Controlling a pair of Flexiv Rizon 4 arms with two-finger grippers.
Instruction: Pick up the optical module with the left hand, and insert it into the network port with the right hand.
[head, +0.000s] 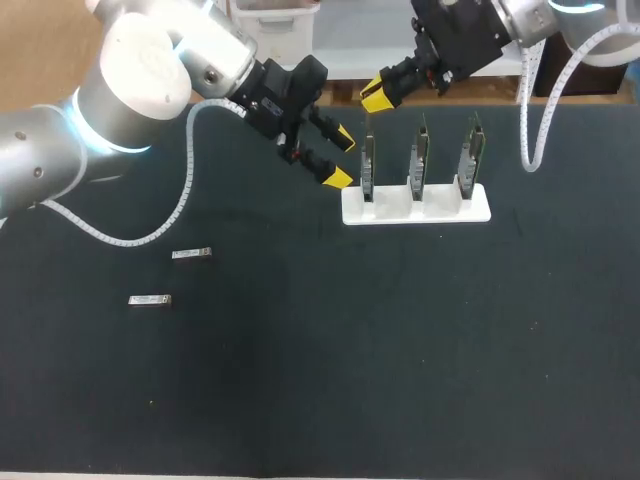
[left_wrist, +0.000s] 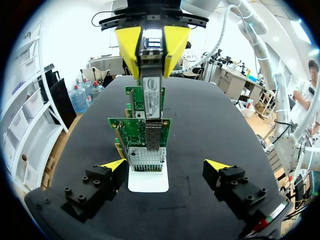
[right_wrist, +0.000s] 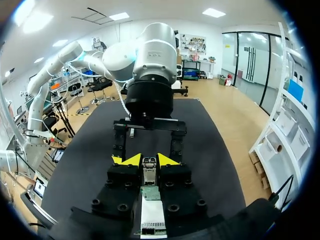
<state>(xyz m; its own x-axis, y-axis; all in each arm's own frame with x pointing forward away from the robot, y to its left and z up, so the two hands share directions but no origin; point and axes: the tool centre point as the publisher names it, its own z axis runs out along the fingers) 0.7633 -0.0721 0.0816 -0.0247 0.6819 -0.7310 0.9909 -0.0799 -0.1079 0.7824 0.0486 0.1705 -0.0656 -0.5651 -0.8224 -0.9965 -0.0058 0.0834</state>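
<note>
Above table, head view: your left gripper (head: 340, 158) is hanging spread wide, holding nothing, just beside white stand (head: 440, 212) with three green cards (head: 421, 155). Your right gripper (head: 374, 95) is hovering over leftmost one. Left wrist view: right gripper is pinching optical module (left_wrist: 152, 95) over nearest card (left_wrist: 145, 131). Right wrist view: module is sitting between its yellow tips.

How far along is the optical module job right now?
Done: pickup and handover; the left gripper is open and empty. In hand: the right gripper holds the optical module just above a network card. Left: pushing it into the port. Two spare modules lie on the table.
</note>
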